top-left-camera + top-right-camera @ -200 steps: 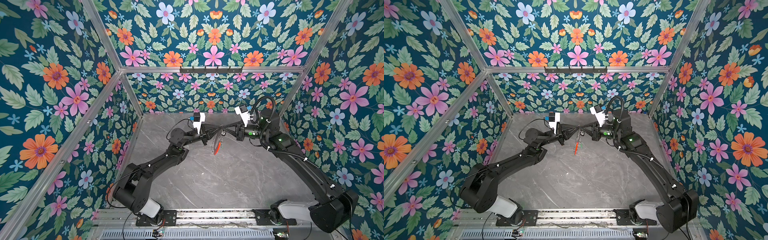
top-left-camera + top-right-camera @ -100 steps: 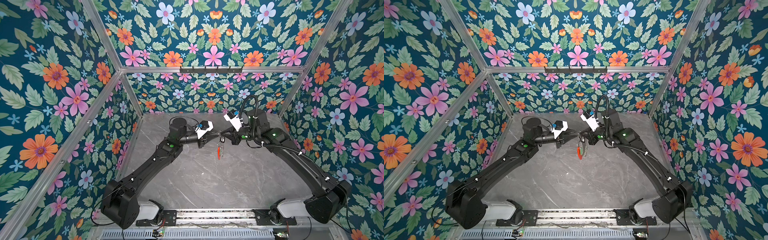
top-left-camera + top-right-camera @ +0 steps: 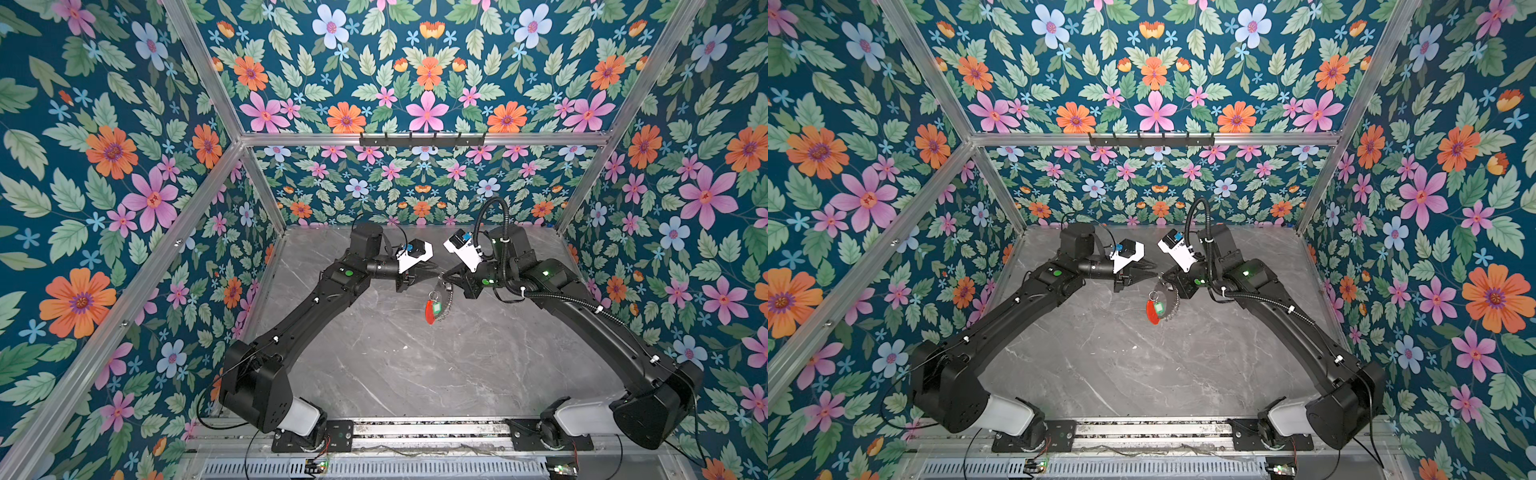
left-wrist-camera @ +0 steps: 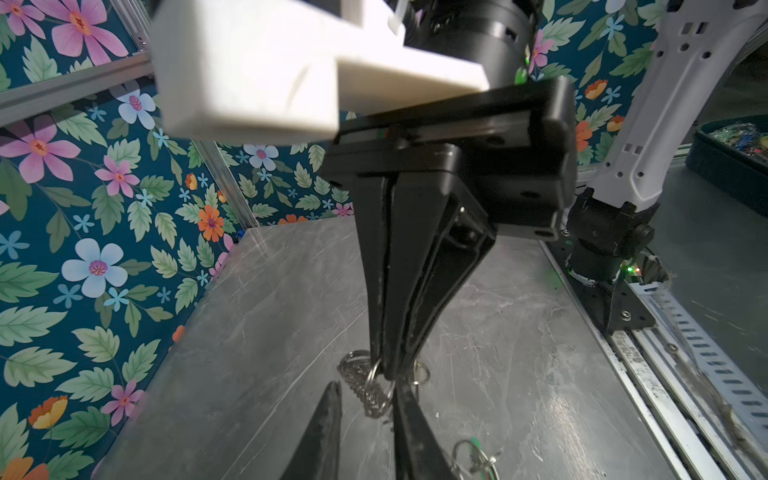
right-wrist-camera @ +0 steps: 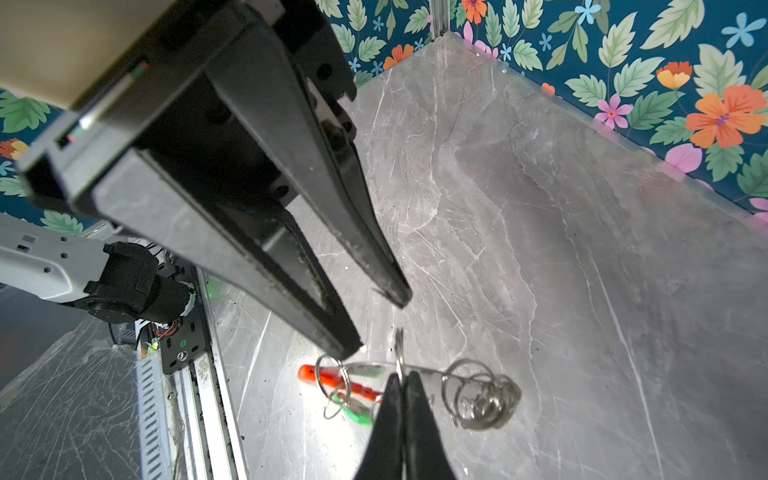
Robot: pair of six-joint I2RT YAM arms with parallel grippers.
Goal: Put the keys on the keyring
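1. Over the worktop (image 3: 395,365), both arms have moved closer.
2. Right fingers (image 5: 388,424) pinch the keyring (image 3: 429,312) in the air; left fingers (image 5: 357,237) are spread beside it.
3. Keyring has turned; the green key (image 3: 436,308) now shows, hanging on it, so one looks done.

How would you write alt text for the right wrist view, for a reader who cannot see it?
The right gripper, shut, pinches the keyring by its rim over the grey table; a green-tagged key shows beside its red-orange arc. The left gripper, jaws apart, reaches close to the keyring.
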